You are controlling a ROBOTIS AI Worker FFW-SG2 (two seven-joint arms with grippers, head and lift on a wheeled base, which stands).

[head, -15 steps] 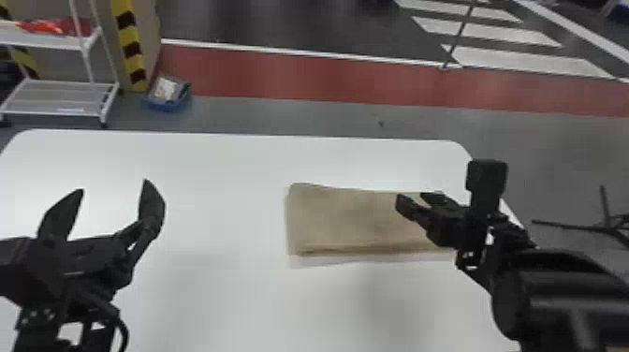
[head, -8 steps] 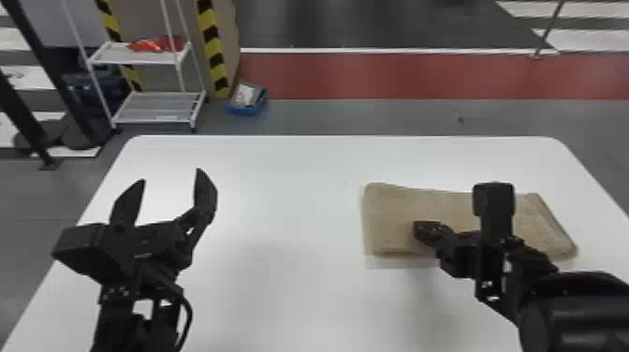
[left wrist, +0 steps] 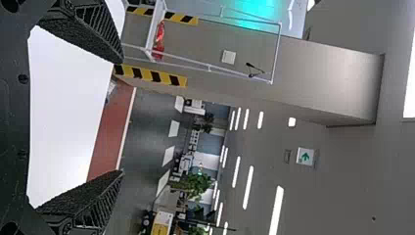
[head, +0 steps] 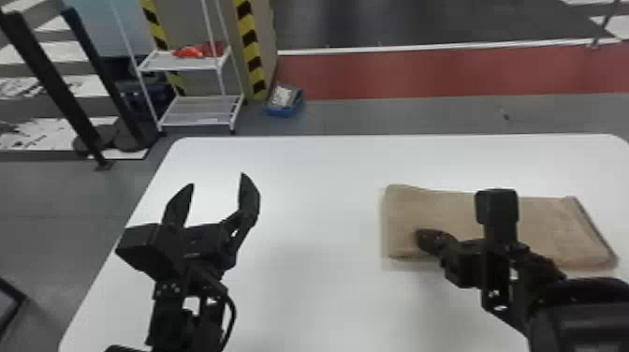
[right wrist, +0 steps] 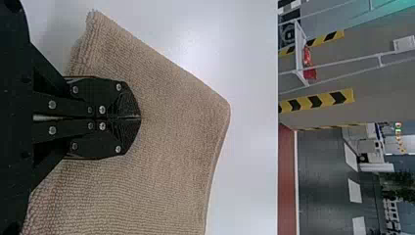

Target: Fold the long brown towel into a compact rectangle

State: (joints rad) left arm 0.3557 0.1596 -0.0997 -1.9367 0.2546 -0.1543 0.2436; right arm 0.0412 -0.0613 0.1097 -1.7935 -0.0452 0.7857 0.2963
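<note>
Head view: brown towel (head: 440, 208) beneath right hand (head: 422, 236).

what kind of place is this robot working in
Probably an industrial or warehouse-like hall: yellow-and-black striped edging, a painted red strip on the floor, and a wire rack beyond the table.

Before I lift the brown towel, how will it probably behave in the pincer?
The towel would probably hang floppy, since it is soft woven cloth. Its looped, rough surface suggests it should not slip easily. It lies in layers, so lifting only the top one may open the fold.
</note>
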